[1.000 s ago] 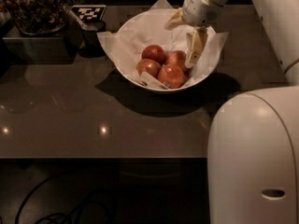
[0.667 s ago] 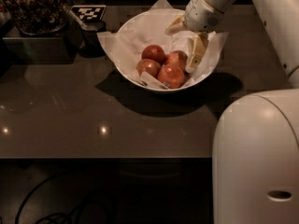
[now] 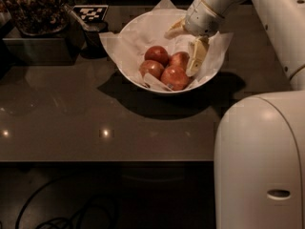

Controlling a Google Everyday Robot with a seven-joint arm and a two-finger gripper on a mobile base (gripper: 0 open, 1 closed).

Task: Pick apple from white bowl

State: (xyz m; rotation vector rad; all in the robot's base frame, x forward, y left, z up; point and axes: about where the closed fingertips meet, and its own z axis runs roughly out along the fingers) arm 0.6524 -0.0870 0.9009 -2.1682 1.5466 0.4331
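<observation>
Since a second ago the gripper (image 3: 179, 53) has sunk a little lower into the bowl (image 3: 129, 36), and the apples have not shifted. Its two pale fingers stand apart with nothing between them: one reaches left over the paper (image 3: 143, 30) near the far rim, the other (image 3: 196, 60) points down along the right side of the fruit. That lower finger is just beside the apple (image 3: 174, 77), which lies at the front of the pile toward the near rim, and also close to a redder apple (image 3: 179, 59) behind it; whether it touches either, I cannot tell. A dark apple (image 3: 156, 54) sits at the back left and a fourth apple (image 3: 151, 68) at the left, all four bunched together on the crinkled paper, whose corners poke out past the rim on the left and right. The bowl rests on a dark table (image 3: 71, 113) and casts a shadow toward the front. At the back left stands a bin (image 3: 35, 44) heaped with dark bits, with a black-and-white tag (image 3: 90, 12) beside it. A rounded white robot body (image 3: 259, 161) fills the lower right.
</observation>
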